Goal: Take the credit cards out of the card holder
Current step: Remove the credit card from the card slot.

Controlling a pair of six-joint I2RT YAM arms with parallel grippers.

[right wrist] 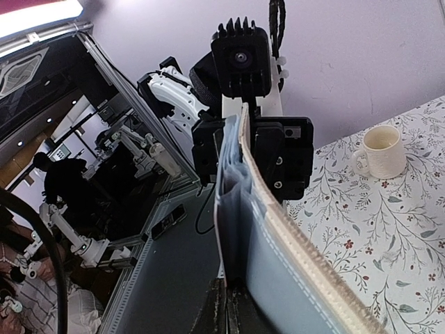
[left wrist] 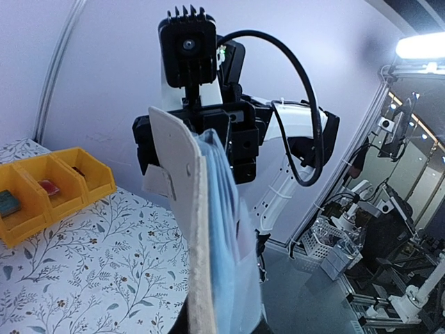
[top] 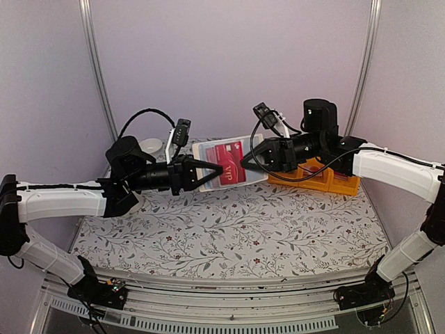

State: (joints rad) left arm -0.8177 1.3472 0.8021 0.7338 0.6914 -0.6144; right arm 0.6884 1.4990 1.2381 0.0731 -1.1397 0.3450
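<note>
The card holder hangs open in the air between both arms, above the back of the table. The red-pink card shows in its pocket. My left gripper is shut on the holder's left part; in the left wrist view its beige edge runs edge-on with light blue sheets beside it. My right gripper is shut at the red card's right edge. In the right wrist view its fingertips pinch a thin inner leaf left of the beige cover.
Yellow bins stand at the back right under the right arm and show in the left wrist view. A white cup stands at the back left, also in the right wrist view. A floral cloth covers the table.
</note>
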